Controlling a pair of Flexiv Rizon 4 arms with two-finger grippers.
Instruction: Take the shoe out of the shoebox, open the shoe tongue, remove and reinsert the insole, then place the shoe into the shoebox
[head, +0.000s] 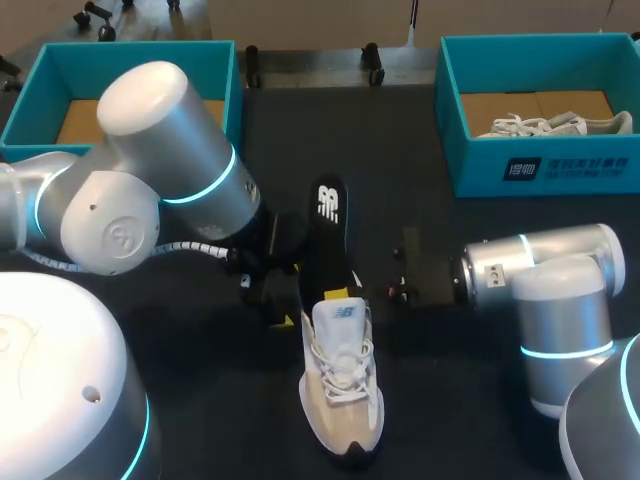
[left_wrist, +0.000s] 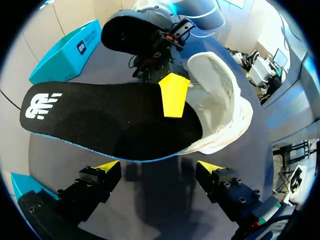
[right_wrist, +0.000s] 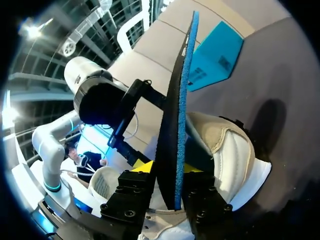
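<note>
A white and beige shoe (head: 342, 392) lies on the dark table, toe towards me. Its black insole (head: 329, 222) sticks out of the shoe's opening and points to the far side, lifted off the table. My right gripper (head: 345, 297) comes in from the right and is part open around the insole (right_wrist: 175, 125), one finger on each side. In the left wrist view a yellow fingertip (left_wrist: 174, 95) of that gripper lies flat on the insole (left_wrist: 100, 122), beside the shoe (left_wrist: 222, 105). My left gripper (left_wrist: 159, 167) hangs open just left of the insole, with nothing between its fingers.
A teal shoebox (head: 130, 45) stands at the back left. A second teal shoebox (head: 560, 170) at the back right holds another white shoe (head: 560, 125). My left arm's bulky joints cover the table's left side.
</note>
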